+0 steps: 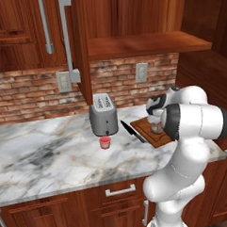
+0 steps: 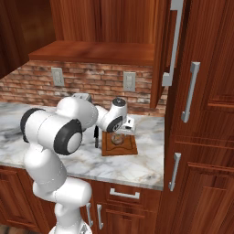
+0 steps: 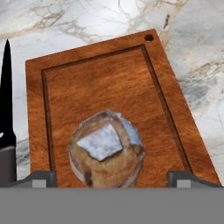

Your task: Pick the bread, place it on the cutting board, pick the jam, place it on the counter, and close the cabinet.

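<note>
your gripper (image 3: 112, 177) hangs just above the cutting board (image 3: 109, 78), its fingertips (image 3: 41, 178) spread wide on either side of the bread (image 3: 106, 151) and, as far as the hand view tells, not pressing it — so the bun looks to be resting on the wood by its own weight, near the middle of the grooved panel. that suits the task: bread on the board, jaws free for the next grab. a black knife (image 3: 6, 113) lies on the counter (image 3: 87, 26) just beside the board's long edge.

the left base view gives you what the hand view can't: the jam (image 1: 104, 142) sits on the marble in front of the toaster (image 1: 103, 115), and the cabinet (image 1: 79, 46) door stands open above it.
</note>
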